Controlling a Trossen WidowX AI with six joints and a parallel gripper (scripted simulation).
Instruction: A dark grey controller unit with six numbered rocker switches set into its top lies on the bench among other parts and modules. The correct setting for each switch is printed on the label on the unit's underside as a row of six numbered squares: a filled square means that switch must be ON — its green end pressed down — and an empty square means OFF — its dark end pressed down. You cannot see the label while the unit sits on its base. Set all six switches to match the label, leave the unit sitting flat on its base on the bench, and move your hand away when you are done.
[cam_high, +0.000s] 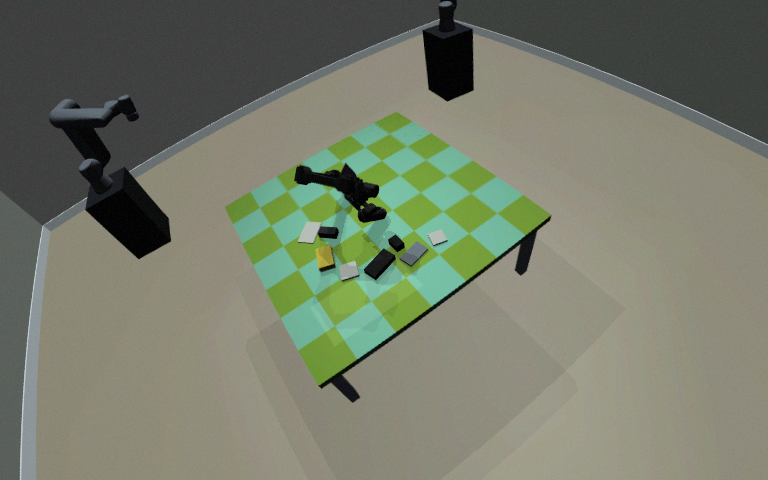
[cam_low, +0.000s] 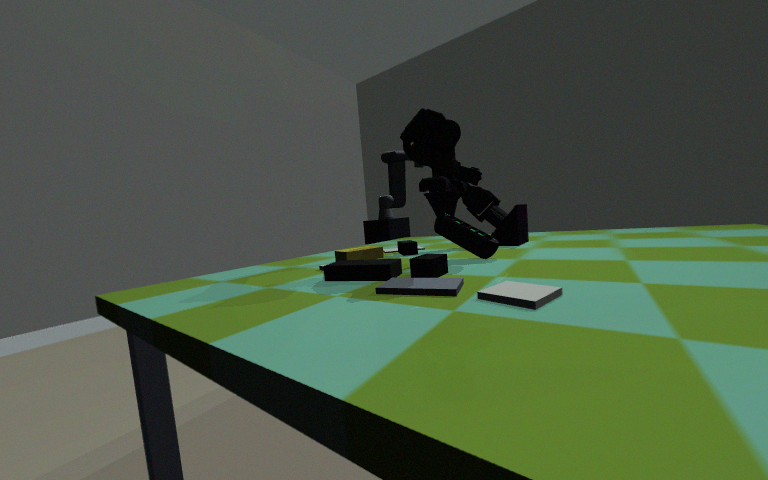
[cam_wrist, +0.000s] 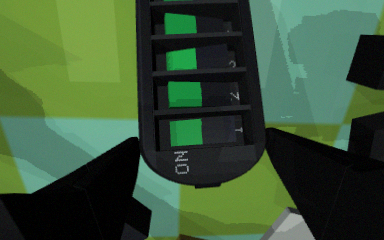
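Note:
The dark grey controller unit (cam_high: 374, 215) (cam_low: 466, 236) (cam_wrist: 200, 165) is held up off the bench, tilted lengthwise, its right end lower in the exterior view. My gripper (cam_low: 445, 212) (cam_wrist: 202, 140) is shut on it, with one finger at each long side near the end marked ON. In the wrist view its top faces the camera. Switches 1 to 4 show, green ends left and dark numbered ends right; only a sliver of the one beyond shows. I cannot tell surely which ends are pressed. The underside label is hidden.
On the bench (cam_high: 475, 226) lie a long black box (cam_high: 380, 264) (cam_low: 362, 270), small black blocks (cam_high: 396, 242) (cam_high: 328, 232), a yellow block (cam_high: 324, 256) (cam_low: 359, 254), a grey plate (cam_high: 414, 253) (cam_low: 419, 286) and white tiles (cam_high: 437, 237) (cam_high: 348, 270) (cam_high: 309, 232).

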